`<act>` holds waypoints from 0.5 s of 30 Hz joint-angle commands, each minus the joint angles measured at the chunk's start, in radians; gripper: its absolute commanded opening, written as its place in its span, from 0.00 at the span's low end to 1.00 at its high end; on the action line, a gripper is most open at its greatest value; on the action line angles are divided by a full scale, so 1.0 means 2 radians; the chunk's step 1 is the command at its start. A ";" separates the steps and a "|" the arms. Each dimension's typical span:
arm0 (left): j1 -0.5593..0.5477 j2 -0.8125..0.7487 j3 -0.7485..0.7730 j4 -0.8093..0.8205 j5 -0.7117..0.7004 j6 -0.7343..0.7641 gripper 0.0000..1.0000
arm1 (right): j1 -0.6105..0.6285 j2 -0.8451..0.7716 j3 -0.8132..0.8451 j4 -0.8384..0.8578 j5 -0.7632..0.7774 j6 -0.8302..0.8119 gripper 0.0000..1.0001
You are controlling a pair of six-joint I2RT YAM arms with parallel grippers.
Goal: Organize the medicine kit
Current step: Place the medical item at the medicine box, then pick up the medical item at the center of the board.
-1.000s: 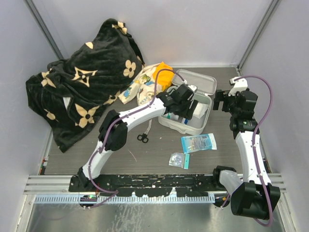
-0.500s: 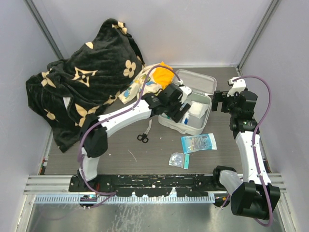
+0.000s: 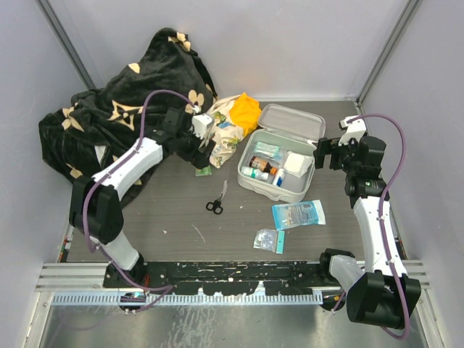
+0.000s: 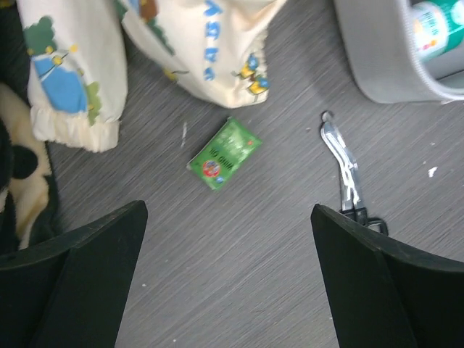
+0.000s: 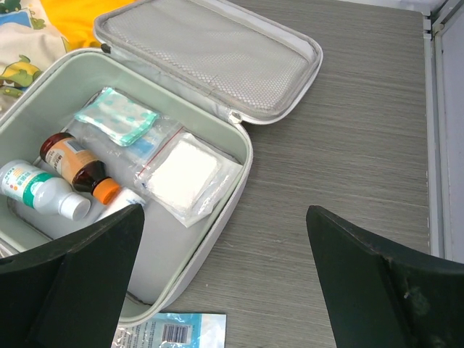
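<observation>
No wording is legible; a barcode shows on the pale blue packet (image 5: 172, 331), and the green sachet (image 4: 223, 154) bears blurred print

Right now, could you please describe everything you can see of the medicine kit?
The medicine kit is a pale grey, rounded-square zip case, seemingly soft-shelled, resting on the dark table right of centre. It is open: its mesh-lined lid is folded back behind it. Inside lie a white bottle with a green label, a brown bottle with an orange cap, a bagged white pad and a teal sachet. Nothing holds it.
</observation>
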 commanded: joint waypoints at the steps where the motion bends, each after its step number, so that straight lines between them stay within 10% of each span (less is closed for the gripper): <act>1: 0.039 0.012 0.020 -0.022 0.095 0.059 0.98 | -0.002 0.003 0.002 0.013 -0.009 -0.004 1.00; 15: 0.059 0.152 0.105 -0.090 0.146 0.193 0.97 | -0.002 0.005 0.000 0.013 -0.011 -0.007 1.00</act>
